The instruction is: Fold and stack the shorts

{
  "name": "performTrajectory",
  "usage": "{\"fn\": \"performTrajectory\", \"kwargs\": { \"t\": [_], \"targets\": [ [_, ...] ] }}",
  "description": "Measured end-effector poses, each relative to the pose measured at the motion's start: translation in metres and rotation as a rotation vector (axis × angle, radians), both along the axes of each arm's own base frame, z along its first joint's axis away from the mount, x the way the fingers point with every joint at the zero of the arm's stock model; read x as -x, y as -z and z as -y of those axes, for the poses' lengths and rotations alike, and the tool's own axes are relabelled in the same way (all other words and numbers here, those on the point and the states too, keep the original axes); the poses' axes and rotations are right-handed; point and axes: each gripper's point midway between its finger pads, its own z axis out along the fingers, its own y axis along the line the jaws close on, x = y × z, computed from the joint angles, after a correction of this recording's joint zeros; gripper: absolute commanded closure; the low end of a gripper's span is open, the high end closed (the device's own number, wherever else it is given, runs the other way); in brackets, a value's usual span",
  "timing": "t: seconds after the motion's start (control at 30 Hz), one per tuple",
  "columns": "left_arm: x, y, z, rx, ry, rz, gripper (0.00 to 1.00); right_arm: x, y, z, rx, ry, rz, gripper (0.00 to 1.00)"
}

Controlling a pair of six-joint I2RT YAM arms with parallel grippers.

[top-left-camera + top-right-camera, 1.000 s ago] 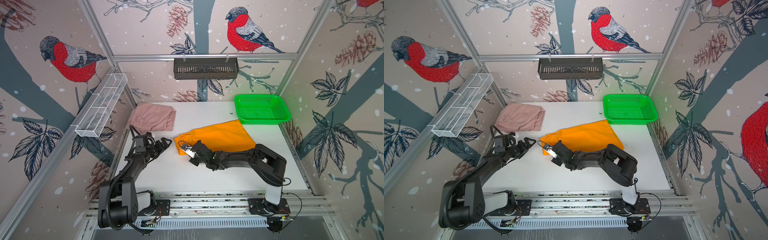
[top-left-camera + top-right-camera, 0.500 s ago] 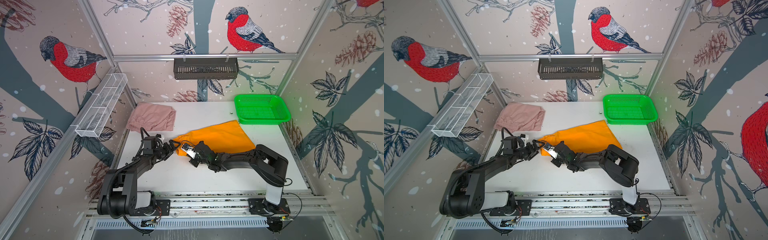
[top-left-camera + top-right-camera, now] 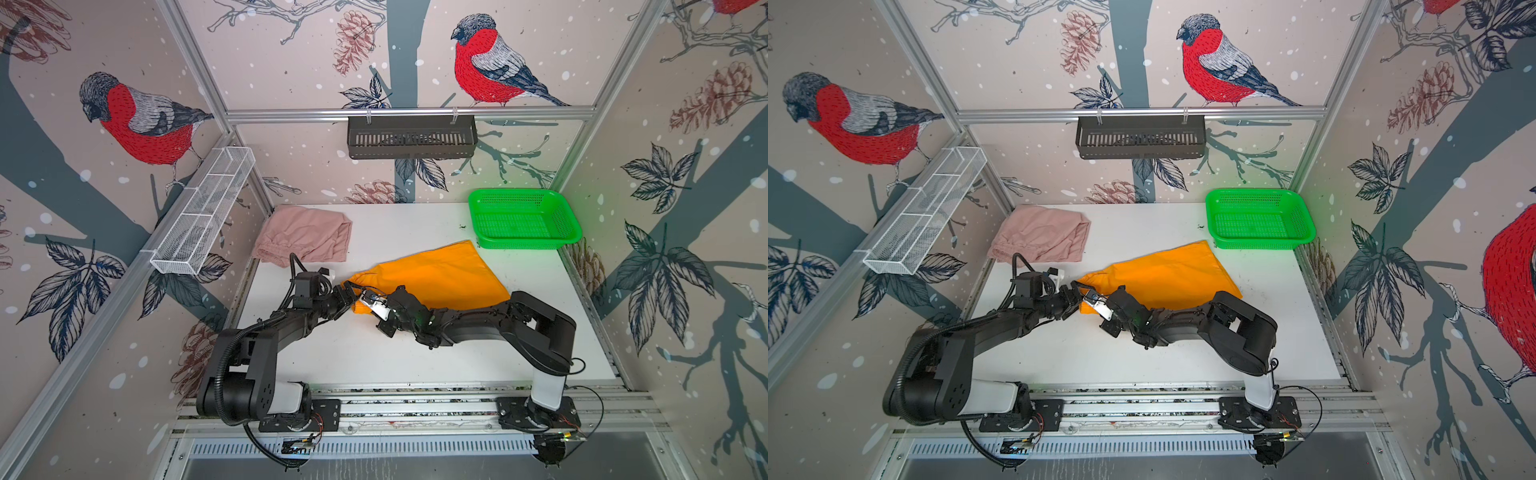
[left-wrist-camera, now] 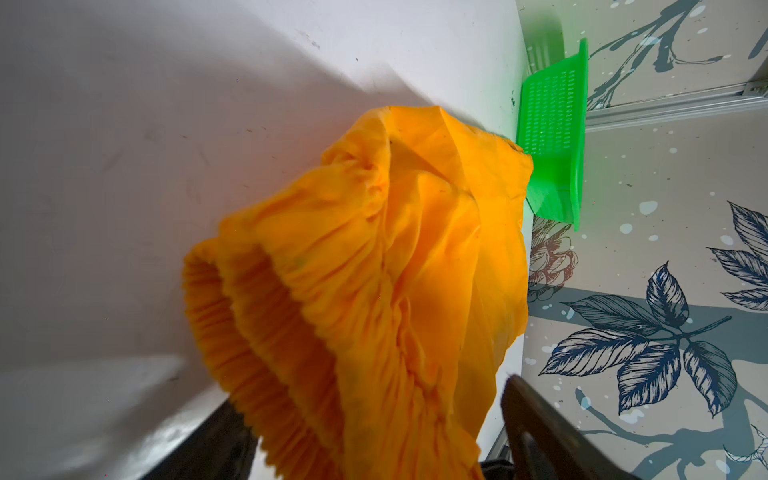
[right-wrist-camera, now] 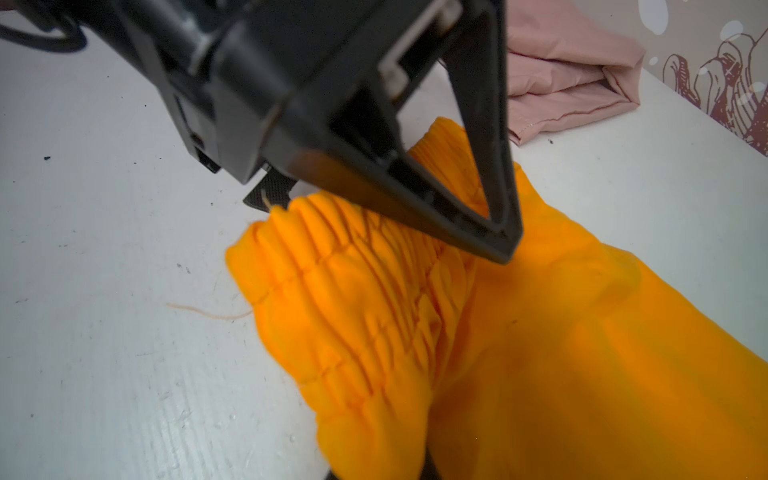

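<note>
The orange shorts [image 3: 432,276] are lying across the middle of the table [image 3: 415,357], hem end pointing at the green basket [image 3: 523,244] in the far right corner and gathered waistband [image 5: 345,270] pointing toward the left edge, and that's where both arms are meeting. The right gripper [image 3: 365,300] is sitting pinched together on the waistband's front part, cloth bunching into it. The left gripper [image 3: 347,292] is straddling the part nearer the far left corner, its fingers [image 5: 498,232] apart and nothing clamped yet. It's looking like a two-handed pickup ahead of a fold, so the next move is calling for the left jaws to come together on both layers of elastic, then a level lift. The pink shorts [image 3: 305,239] are sitting in the far left corner, apparently folded over, likely the base of the stack. The right gripper's own fingertips are being cut off in its wrist view, and in both top views the two grippers are crowding together, too small to judge how much cloth each has
</note>
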Motion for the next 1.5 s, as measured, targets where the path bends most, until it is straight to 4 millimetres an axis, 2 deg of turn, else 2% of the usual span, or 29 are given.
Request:
{"fn": "performTrajectory", "kwargs": {
  "t": [0.07, 0.13, 0.17, 0.23, 0.3, 0.33, 0.4, 0.47, 0.53, 0.6, 0.63, 0.77, 0.83, 0.9, 1.03, 1.1, 1.17, 1.27, 1.37, 1.5],
  "targets": [
    [-0.001, 0.001, 0.002, 0.0, 0.006, 0.0, 0.48, 0.002, 0.002, -0.002, 0.009, 0.0, 0.011, 0.92],
    [-0.002, 0.002, 0.003, -0.001, 0.006, -0.001, 0.69, 0.006, 0.004, -0.004, 0.017, -0.008, 0.017, 0.82],
    [-0.004, 0.001, 0.003, -0.002, 0.005, 0.0, 0.82, 0.006, 0.005, -0.005, 0.023, -0.011, 0.025, 0.74],
    [-0.008, -0.002, 0.004, -0.005, 0.009, 0.003, 1.0, 0.007, 0.005, -0.006, 0.028, -0.014, 0.034, 0.51],
    [-0.013, -0.009, 0.004, -0.017, 0.02, 0.01, 1.0, 0.008, 0.002, -0.005, 0.028, -0.014, 0.034, 0.3],
    [-0.016, -0.014, 0.004, -0.024, 0.026, 0.017, 1.0, 0.009, 0.0, -0.003, 0.034, -0.014, 0.031, 0.26],
    [-0.023, -0.029, 0.004, -0.048, 0.039, 0.033, 1.0, 0.012, -0.016, 0.011, 0.022, -0.005, 0.028, 0.21],
    [-0.028, -0.047, 0.003, -0.079, 0.056, 0.056, 1.0, 0.012, -0.038, 0.03, -0.016, 0.014, 0.013, 0.22],
    [-0.032, -0.065, 0.001, -0.115, 0.071, 0.08, 1.0, 0.0, -0.059, 0.055, -0.055, 0.073, 0.003, 0.27],
    [-0.034, -0.08, -0.001, -0.152, 0.091, 0.083, 1.0, -0.015, -0.075, 0.078, -0.081, 0.135, -0.012, 0.45],
    [-0.035, -0.084, -0.002, -0.166, 0.097, 0.079, 1.0, -0.018, -0.078, 0.086, -0.082, 0.156, -0.015, 0.5],
    [-0.036, -0.095, -0.008, -0.221, 0.135, 0.04, 1.0, -0.028, -0.069, 0.109, -0.039, 0.231, -0.029, 0.81],
    [-0.038, -0.102, -0.013, -0.241, 0.145, 0.023, 1.0, -0.037, -0.058, 0.117, -0.005, 0.275, -0.035, 0.89],
    [-0.045, -0.112, -0.02, -0.275, 0.148, 0.023, 1.0, -0.04, -0.038, 0.121, 0.044, 0.3, -0.049, 0.94],
    [-0.062, -0.129, -0.037, -0.333, 0.139, 0.036, 1.0, -0.029, 0.011, 0.109, 0.149, 0.263, -0.103, 0.97],
    [-0.069, -0.133, -0.043, -0.362, 0.135, 0.033, 1.0, -0.017, 0.032, 0.094, 0.189, 0.218, -0.126, 0.97],
    [-0.073, -0.138, -0.047, -0.379, 0.14, 0.036, 1.0, -0.004, 0.044, 0.074, 0.196, 0.157, -0.145, 0.97],
    [-0.077, -0.143, -0.05, -0.405, 0.144, 0.04, 1.0, 0.009, 0.052, 0.046, 0.18, 0.085, -0.166, 0.97],
    [-0.078, -0.141, -0.055, -0.432, 0.138, 0.025, 1.0, 0.008, 0.052, 0.022, 0.141, 0.056, -0.186, 0.9],
    [-0.078, -0.131, -0.063, -0.485, 0.137, -0.01, 1.0, 0.006, 0.046, 0.004, 0.101, 0.04, -0.218, 0.86]
  ]
}}
